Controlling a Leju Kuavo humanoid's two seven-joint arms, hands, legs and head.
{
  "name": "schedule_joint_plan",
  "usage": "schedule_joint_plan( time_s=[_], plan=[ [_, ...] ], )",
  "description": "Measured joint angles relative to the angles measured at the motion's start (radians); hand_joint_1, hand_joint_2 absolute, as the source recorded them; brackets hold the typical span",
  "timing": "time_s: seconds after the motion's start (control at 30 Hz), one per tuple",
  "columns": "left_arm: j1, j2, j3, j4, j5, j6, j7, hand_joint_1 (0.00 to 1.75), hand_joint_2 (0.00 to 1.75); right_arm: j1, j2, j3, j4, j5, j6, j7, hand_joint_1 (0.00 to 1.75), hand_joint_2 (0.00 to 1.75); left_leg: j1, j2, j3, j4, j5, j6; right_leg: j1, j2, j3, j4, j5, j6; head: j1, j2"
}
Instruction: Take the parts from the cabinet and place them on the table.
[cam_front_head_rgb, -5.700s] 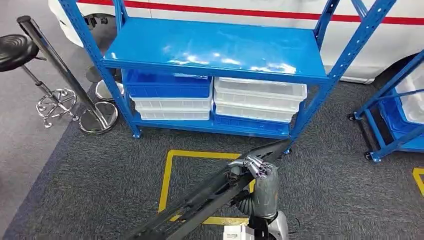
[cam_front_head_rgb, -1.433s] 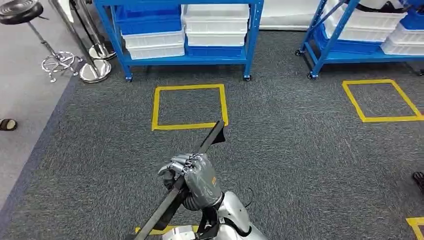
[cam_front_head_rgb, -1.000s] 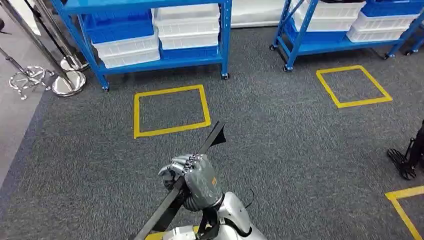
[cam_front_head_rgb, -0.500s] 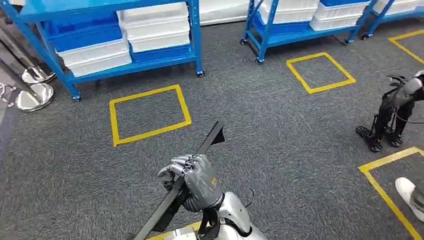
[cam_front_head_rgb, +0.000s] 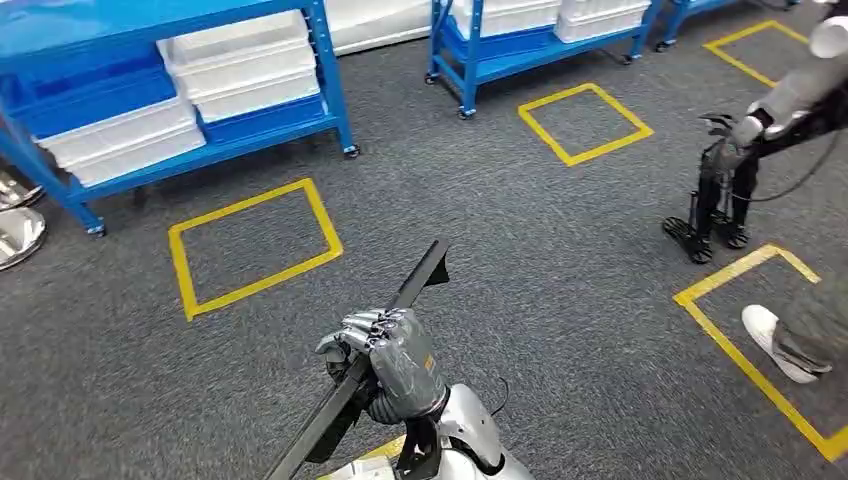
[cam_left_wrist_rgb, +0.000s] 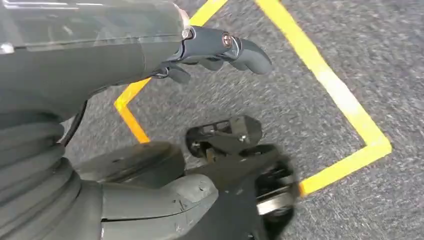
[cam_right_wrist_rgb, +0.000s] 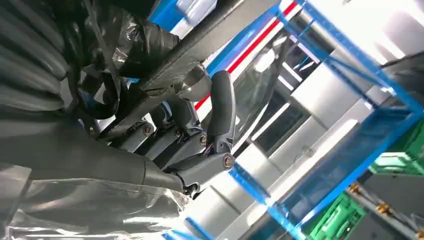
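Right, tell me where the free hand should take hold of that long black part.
Probably on the bare stretch of the long black part ahead of the right hand, coming from the robot's left side. It is a slim bar slanting up and forward; its flared tip looks harder to wrap.

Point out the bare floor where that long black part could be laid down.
Bare carpet lies inside the yellow square before the blue rack, and between that square and the second yellow square. It is crowded to the right, by another robot and a person's shoe. The right hand grips the black part.
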Motion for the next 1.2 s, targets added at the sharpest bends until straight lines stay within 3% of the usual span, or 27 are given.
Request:
schedule_joint_plan(
  time_s=[0.03, 0.07, 0.17, 0.2, 0.23, 0.27, 0.3, 0.33, 0.37, 0.4, 0.43, 0.5, 0.53, 0.57, 0.6, 0.67, 0.7, 0.77, 0.8, 0.87, 0.9, 0.93, 1.0, 1.03, 1.07, 1.13, 1.2],
  plan=[
    [0.000, 0.001, 0.000, 0.000, 0.000, 0.000, 0.000, 0.00, 1.75, 0.000, 0.000, 0.000, 0.000, 0.000, 0.000, 0.000, 1.75, 1.75, 0.002, -0.044, 0.023, -0.050, -0.003, 0.007, -0.001, 0.009, -0.002, 0.002, 0.000, 0.003, 0.000, 0.000],
    [0.001, 0.001, 0.000, 0.000, 0.000, 0.000, 0.000, 0.00, 1.75, -0.001, 0.000, 0.000, 0.000, 0.000, 0.000, 0.000, 1.75, 1.75, 0.002, -0.050, 0.027, -0.070, -0.006, 0.008, 0.003, 0.021, -0.009, 0.008, 0.000, 0.009, 0.000, 0.000],
    [0.000, 0.001, 0.000, 0.000, -0.003, 0.001, 0.005, 0.00, 1.75, 0.001, 0.000, 0.001, 0.000, -0.002, 0.000, 0.000, 1.75, 1.75, -0.005, -0.026, 0.027, -0.063, -0.001, 0.018, -0.005, 0.046, -0.017, -0.002, 0.012, 0.031, 0.000, 0.000],
    [-0.001, -0.001, 0.000, 0.000, -0.004, 0.002, 0.006, 0.00, 1.75, 0.002, -0.001, 0.001, -0.002, -0.003, 0.000, 0.000, 1.75, 1.75, 0.011, -0.011, 0.030, -0.080, 0.009, 0.032, 0.000, 0.050, -0.019, 0.003, 0.009, 0.037, 0.000, 0.000],
    [-0.002, -0.001, 0.000, 0.000, -0.004, 0.003, 0.008, 0.00, 1.75, 0.004, -0.002, 0.001, -0.005, -0.003, 0.000, 0.000, 1.75, 1.75, 0.006, 0.002, 0.033, -0.084, 0.012, 0.037, 0.004, 0.000, -0.026, 0.019, -0.004, 0.039, 0.001, 0.000],
    [-0.003, -0.002, 0.000, 0.000, -0.005, 0.004, 0.008, 0.00, 1.75, 0.003, -0.003, 0.001, -0.007, -0.004, 0.000, -0.001, 1.75, 1.75, 0.004, 0.011, 0.032, -0.085, 0.014, 0.041, 0.004, -0.043, -0.051, 0.071, -0.041, 0.040, 0.002, 0.000],
    [0.000, -0.002, 0.000, 0.000, -0.006, 0.006, 0.010, 0.00, 1.75, 0.003, -0.003, 0.001, -0.008, -0.006, 0.000, -0.001, 1.75, 1.75, 0.002, 0.023, 0.032, -0.085, 0.013, 0.042, 0.002, -0.064, -0.086, 0.143, -0.081, 0.042, 0.002, 0.000],
    [0.004, -0.002, 0.000, 0.000, -0.006, 0.008, 0.016, 0.00, 1.75, 0.006, -0.003, 0.001, -0.008, -0.011, 0.000, -0.002, 1.75, 1.75, 0.000, 0.040, 0.031, -0.084, 0.012, 0.044, 0.000, -0.076, -0.127, 0.231, -0.121, 0.045, 0.002, 0.000],
    [0.007, -0.002, 0.000, 0.000, -0.006, 0.011, 0.018, 0.00, 1.75, 0.010, -0.004, 0.001, -0.008, -0.018, 0.000, -0.003, 1.75, 1.75, -0.002, 0.055, 0.031, -0.083, 0.011, 0.046, 0.000, -0.078, -0.156, 0.290, -0.138, 0.047, 0.002, 0.000],
    [0.009, -0.002, 0.000, 0.000, -0.006, 0.012, 0.021, 0.00, 1.75, 0.016, -0.006, 0.001, -0.009, -0.026, 0.000, -0.006, 1.75, 1.75, -0.002, 0.069, 0.031, -0.083, 0.009, 0.045, -0.002, -0.080, -0.163, 0.305, -0.131, 0.047, 0.002, 0.000],
    [0.009, -0.002, 0.000, 0.000, -0.006, 0.012, 0.021, 0.00, 1.75, 0.023, -0.007, 0.001, -0.013, -0.032, 0.000, -0.008, 1.75, 1.75, -0.002, 0.079, 0.032, -0.082, 0.008, 0.044, -0.003, -0.082, -0.145, 0.271, -0.102, 0.047, 0.002, 0.000],
    [0.008, -0.002, 0.000, 0.000, -0.006, 0.012, 0.023, 0.00, 1.75, 0.031, -0.008, 0.001, -0.025, -0.037, -0.002, -0.017, 1.75, 1.75, -0.002, 0.100, 0.036, -0.078, 0.001, 0.039, -0.003, -0.104, -0.047, 0.093, -0.015, 0.040, 0.002, 0.000],
    [0.009, -0.002, 0.000, 0.000, -0.006, 0.012, 0.024, 0.00, 1.75, 0.031, -0.008, 0.001, -0.032, -0.037, -0.002, -0.019, 1.75, 1.75, -0.004, 0.107, 0.041, -0.077, -0.004, 0.033, 0.002, -0.152, -0.004, 0.007, -0.004, 0.034, 0.002, 0.000],
    [0.009, -0.002, 0.000, 0.000, -0.006, 0.012, 0.024, 0.00, 1.75, 0.031, -0.008, 0.001, -0.037, -0.037, -0.002, -0.020, 1.75, 1.75, -0.012, 0.113, 0.042, -0.076, -0.007, 0.026, 0.014, -0.171, 0.001, 0.004, -0.012, 0.027, 0.002, 0.000],
    [0.011, -0.002, 0.000, 0.000, -0.005, 0.012, 0.026, 0.00, 1.75, 0.033, -0.008, 0.002, -0.043, -0.037, -0.003, -0.020, 1.75, 1.75, -0.012, 0.121, 0.043, -0.076, -0.009, 0.021, 0.013, -0.152, -0.001, 0.001, -0.009, 0.022, 0.002, 0.000],
    [0.012, -0.001, 0.000, 0.000, -0.003, 0.012, 0.026, 0.00, 1.75, 0.034, -0.008, 0.002, -0.047, -0.036, -0.005, -0.020, 1.75, 1.75, -0.010, 0.139, 0.052, -0.082, -0.009, 0.013, 0.017, -0.133, -0.004, 0.001, -0.010, 0.016, 0.002, 0.000],
    [0.012, -0.001, 0.000, 0.000, -0.003, 0.011, 0.026, 0.00, 1.75, 0.034, -0.008, 0.002, -0.050, -0.036, -0.006, -0.020, 1.75, 1.75, -0.010, 0.151, 0.057, -0.082, -0.014, 0.007, 0.010, -0.118, -0.002, -0.006, -0.005, 0.008, 0.002, 0.000],
    [0.012, 0.000, 0.000, 0.000, -0.003, 0.010, 0.026, 0.00, 1.75, 0.038, -0.009, 0.002, -0.058, -0.035, -0.010, -0.020, 1.75, 1.75, -0.004, 0.072, 0.035, -0.028, -0.063, 0.001, 0.002, -0.100, 0.001, -0.011, 0.000, -0.001, 0.002, 0.000],
    [0.014, 0.000, 0.000, 0.000, -0.003, 0.010, 0.026, 0.00, 1.75, 0.038, -0.009, 0.002, -0.059, -0.034, -0.013, -0.020, 1.75, 1.75, -0.003, 0.044, -0.002, 0.058, -0.111, -0.001, 0.002, -0.089, 0.000, -0.011, 0.001, -0.006, 0.002, 0.000],
    [0.019, 0.000, 0.000, 0.000, -0.003, 0.010, 0.027, 0.00, 1.75, 0.038, -0.011, 0.002, -0.059, -0.031, -0.013, -0.020, 1.75, 1.75, -0.003, 0.028, -0.077, 0.213, -0.167, -0.002, 0.005, -0.061, -0.002, -0.009, 0.002, -0.009, 0.002, 0.000],
    [0.021, 0.000, 0.000, 0.000, -0.003, 0.010, 0.030, 0.00, 1.75, 0.039, -0.013, 0.002, -0.059, -0.031, -0.013, -0.020, 1.75, 1.75, -0.003, 0.028, -0.095, 0.241, -0.162, -0.001, 0.006, -0.047, -0.003, -0.008, 0.002, -0.009, 0.002, 0.000],
    [0.022, 0.000, 0.000, 0.000, -0.003, 0.010, 0.030, 0.00, 1.75, 0.041, -0.016, 0.002, -0.059, -0.031, -0.013, -0.020, 1.75, 1.75, -0.003, 0.027, -0.091, 0.222, -0.135, 0.001, 0.007, -0.032, -0.002, -0.005, 0.002, -0.009, 0.002, 0.000],
    [0.019, 0.000, 0.000, 0.000, -0.004, 0.010, 0.030, 0.00, 1.75, 0.043, -0.018, 0.001, -0.059, -0.031, -0.013, -0.020, 1.75, 1.75, -0.003, 0.014, -0.029, 0.068, -0.037, 0.008, 0.006, -0.002, -0.001, -0.001, 0.001, -0.008, 0.002, 0.000],
    [0.019, 0.000, 0.000, 0.000, -0.004, 0.010, 0.030, 0.00, 1.75, 0.043, -0.018, 0.001, -0.060, -0.031, -0.013, -0.020, 1.75, 1.75, -0.003, -0.018, 0.008, -0.021, 0.007, 0.014, 0.005, 0.011, -0.001, 0.001, 0.000, -0.005, 0.002, 0.000],
    [0.019, 0.000, 0.000, 0.000, -0.004, 0.010, 0.030, 0.00, 1.75, 0.043, -0.019, 0.001, -0.060, -0.031, -0.014, -0.020, 1.75, 1.75, -0.001, -0.065, 0.019, -0.051, -0.006, 0.019, 0.010, 0.021, -0.005, 0.005, -0.001, 0.001, 0.002, 0.000],
    [0.017, 0.000, 0.000, 0.000, -0.005, 0.010, 0.032, 0.00, 1.75, 0.044, -0.020, 0.001, -0.061, -0.031, -0.014, -0.020, 1.75, 1.75, -0.005, -0.053, 0.024, -0.061, -0.004, 0.020, 0.002, 0.040, -0.014, 0.005, 0.004, 0.014, 0.002, 0.000],
    [0.016, 0.000, 0.000, 0.000, -0.006, 0.010, 0.033, 0.00, 1.75, 0.045, -0.023, 0.001, -0.062, -0.031, -0.014, -0.020, 1.75, 1.75, -0.004, -0.032, 0.028, -0.070, 0.005, 0.031, 0.002, 0.063, -0.018, -0.002, 0.012, 0.031, 0.002, 0.000]
  ],
)
